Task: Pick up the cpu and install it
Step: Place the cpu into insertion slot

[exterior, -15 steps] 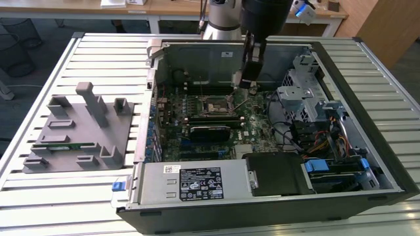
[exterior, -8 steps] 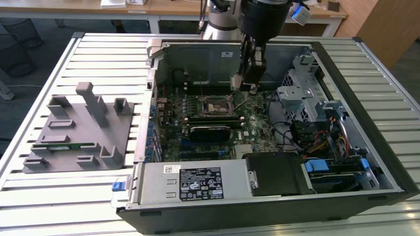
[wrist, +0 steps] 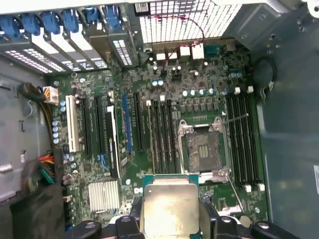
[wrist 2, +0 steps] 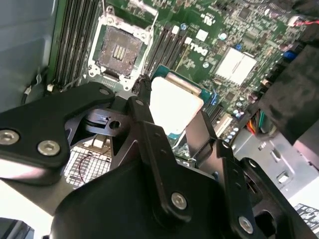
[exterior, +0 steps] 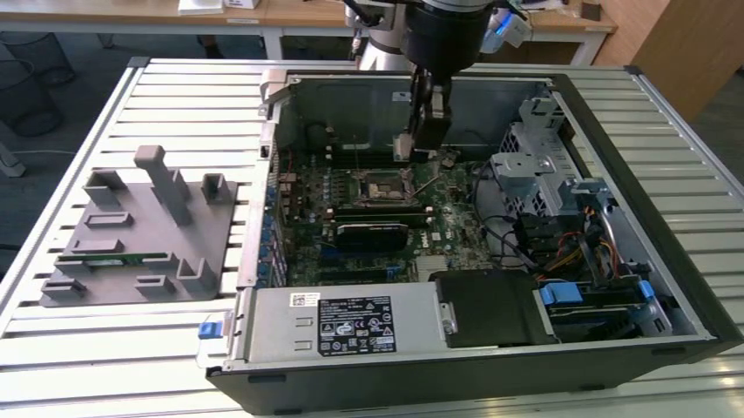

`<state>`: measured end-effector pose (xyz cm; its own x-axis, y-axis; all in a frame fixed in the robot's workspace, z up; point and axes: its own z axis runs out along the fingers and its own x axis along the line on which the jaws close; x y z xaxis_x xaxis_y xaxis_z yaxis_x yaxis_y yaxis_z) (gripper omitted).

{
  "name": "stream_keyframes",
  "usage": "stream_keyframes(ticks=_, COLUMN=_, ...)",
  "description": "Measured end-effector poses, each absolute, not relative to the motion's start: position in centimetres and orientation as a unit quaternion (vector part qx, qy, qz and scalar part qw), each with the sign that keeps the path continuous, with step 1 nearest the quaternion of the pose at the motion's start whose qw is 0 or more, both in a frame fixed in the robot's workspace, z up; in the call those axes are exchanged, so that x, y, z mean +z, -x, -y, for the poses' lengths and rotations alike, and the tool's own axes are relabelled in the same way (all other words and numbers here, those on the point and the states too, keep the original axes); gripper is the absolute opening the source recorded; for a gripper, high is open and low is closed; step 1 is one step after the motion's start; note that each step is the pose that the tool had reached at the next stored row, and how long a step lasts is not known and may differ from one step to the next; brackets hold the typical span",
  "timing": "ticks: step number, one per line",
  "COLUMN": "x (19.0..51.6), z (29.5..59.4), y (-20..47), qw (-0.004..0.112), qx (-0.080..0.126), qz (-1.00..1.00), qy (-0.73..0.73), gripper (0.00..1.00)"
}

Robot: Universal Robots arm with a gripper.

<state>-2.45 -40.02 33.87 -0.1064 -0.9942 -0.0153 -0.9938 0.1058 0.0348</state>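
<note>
The cpu (wrist: 169, 205), a flat square chip with a shiny silver top, sits between the black fingers of my gripper (wrist: 170, 216), which is shut on it. In both wrist views it hangs above the green motherboard (wrist: 149, 84), a little off to one side of the open silver-framed socket (wrist: 203, 152). The second wrist view shows the cpu (wrist 2: 175, 102) bright between the fingers, with the socket (wrist 2: 119, 47) beyond it. In the exterior view my gripper (exterior: 416, 155) reaches down into the open computer case (exterior: 686, 287), just behind the socket (exterior: 382, 188).
Memory slots (wrist: 244, 137) flank the socket, and a silver heatsink (wrist: 103, 194) lies nearby. The power supply (exterior: 337, 322), drive cage (exterior: 535, 165) and cables (exterior: 570, 248) fill the case's front and the exterior view's right. A grey fixture (exterior: 139, 235) holds a green memory stick (exterior: 111, 259).
</note>
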Motion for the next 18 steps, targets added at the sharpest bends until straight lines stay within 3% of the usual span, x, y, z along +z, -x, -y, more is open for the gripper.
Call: stream_keyframes(ticks=18, x=32.84, z=39.98, y=2.70, qw=0.000, qx=-0.015, qz=0.832, qy=-0.555, gripper=0.53)
